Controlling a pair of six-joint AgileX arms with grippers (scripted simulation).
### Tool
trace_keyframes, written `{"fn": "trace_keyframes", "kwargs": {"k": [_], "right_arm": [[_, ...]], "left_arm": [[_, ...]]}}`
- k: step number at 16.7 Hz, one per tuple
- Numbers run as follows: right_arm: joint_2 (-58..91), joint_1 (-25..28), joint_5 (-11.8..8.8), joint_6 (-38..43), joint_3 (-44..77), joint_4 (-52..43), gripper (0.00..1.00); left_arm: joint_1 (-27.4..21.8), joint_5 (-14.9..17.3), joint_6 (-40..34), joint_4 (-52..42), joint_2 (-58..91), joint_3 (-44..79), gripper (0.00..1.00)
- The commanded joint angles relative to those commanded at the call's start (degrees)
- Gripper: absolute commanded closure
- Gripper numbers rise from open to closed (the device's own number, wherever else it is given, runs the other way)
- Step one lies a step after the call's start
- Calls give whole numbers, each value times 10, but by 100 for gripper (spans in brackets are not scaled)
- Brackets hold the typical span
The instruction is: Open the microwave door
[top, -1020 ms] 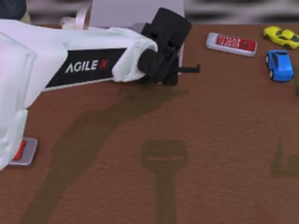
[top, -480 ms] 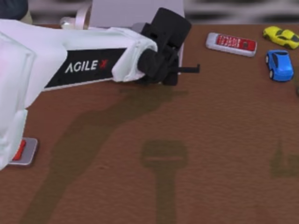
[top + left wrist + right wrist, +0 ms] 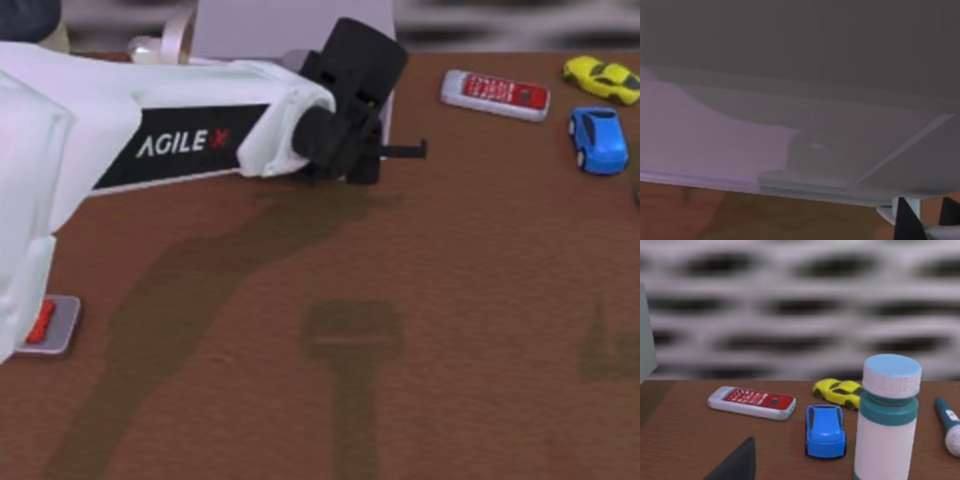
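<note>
The microwave (image 3: 290, 28) stands at the table's far edge, left of centre, mostly covered by my left arm. My left gripper (image 3: 385, 148) is at its front right corner. The left wrist view is filled by the grey microwave door (image 3: 855, 130), with lilac showing at one side. My left gripper (image 3: 926, 210) has its two black fingertips close together, one on each side of the white bar handle (image 3: 912, 204), shut on it. Of my right gripper only one dark finger (image 3: 740, 462) shows, low over the table's right side with nothing near it.
A red-and-white phone (image 3: 496, 93), a yellow toy car (image 3: 600, 78) and a blue toy car (image 3: 598, 138) lie at the far right. A white bottle with a teal collar (image 3: 887, 420) stands nearby. A small red-and-grey object (image 3: 48, 322) lies at the left edge.
My left arm and gripper have shifted very slightly to the left. Everything else is as before.
</note>
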Motion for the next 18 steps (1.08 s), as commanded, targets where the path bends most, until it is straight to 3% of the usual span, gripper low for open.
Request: {"fn": "trace_keyframes", "kwargs": {"k": [5,18], "right_arm": [[0,0,0,0,0,0,0],[0,0,0,0,0,0,0]], "left_arm": [[8,23,32,26,-27,-39,100],[8,23,32,26,-27,-39,100]]}}
